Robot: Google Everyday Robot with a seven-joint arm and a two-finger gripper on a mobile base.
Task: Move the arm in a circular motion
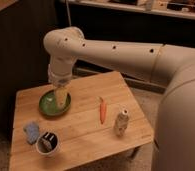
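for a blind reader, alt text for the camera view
A cream-white robot arm reaches in from the right, its yellowish gripper pointing down over a green plate on a wooden table. A carrot, a can, a blue sponge and a cup lie nearby.

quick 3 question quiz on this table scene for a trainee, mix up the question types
1. True or false: the yellowish blocky gripper of the cream-white tubular arm is above the round green plate.
2. What lies between that plate and the crumpled pale container? A) thin orange carrot B) red apple C) yellow banana
3. Fill in: everything rests on a low ____ table.
Key: 1 true; 2 A; 3 wooden.
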